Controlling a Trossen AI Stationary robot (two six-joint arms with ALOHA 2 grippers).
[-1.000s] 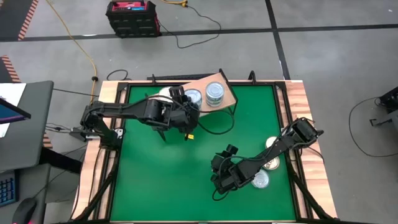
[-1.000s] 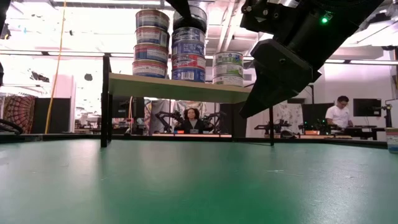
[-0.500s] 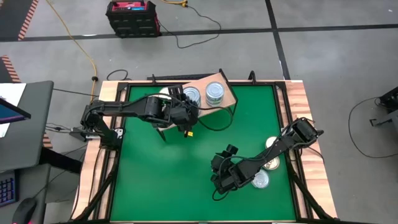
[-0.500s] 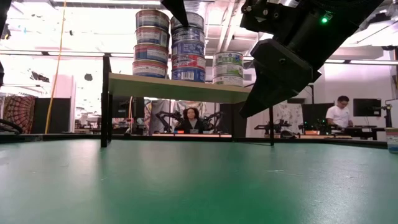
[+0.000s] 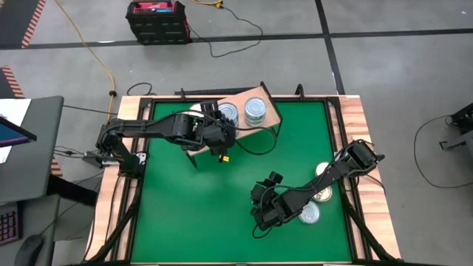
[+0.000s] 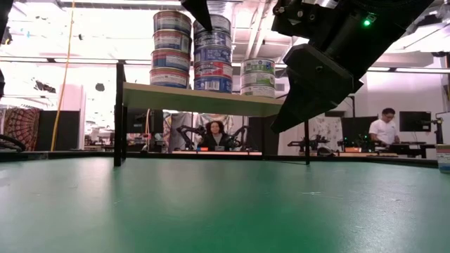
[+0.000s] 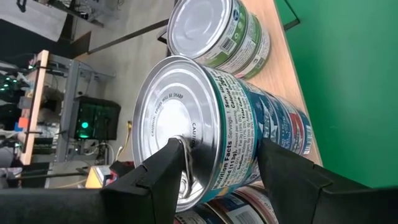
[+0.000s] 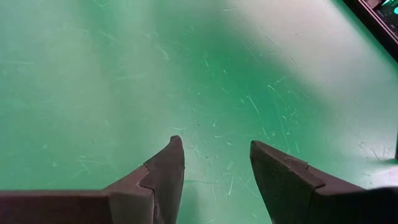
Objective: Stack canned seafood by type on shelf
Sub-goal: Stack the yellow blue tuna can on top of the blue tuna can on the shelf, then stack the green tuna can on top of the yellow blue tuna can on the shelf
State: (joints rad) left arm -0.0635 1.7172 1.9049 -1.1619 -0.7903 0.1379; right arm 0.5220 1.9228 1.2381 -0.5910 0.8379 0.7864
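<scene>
On the shelf (image 5: 255,100) at the table's (image 5: 222,199) far edge, the left gripper (image 7: 217,168) grasps the upright top can (image 7: 211,124) of the middle stack, lid skyward, while the right gripper (image 8: 214,165) hangs unclenched, empty, over the table's middle.

Inventory: shelf (image 6: 204,97), one. On it, stacked tins (image 6: 172,49): four, five, three. Loose tins (image 5: 310,213) on tabletop (image 5: 192,214), visible: three.

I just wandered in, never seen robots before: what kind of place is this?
Probably a robotics lab or workshop: a green test table on a taped concrete floor, power cables trailing across it, and people at workbenches behind.
</scene>
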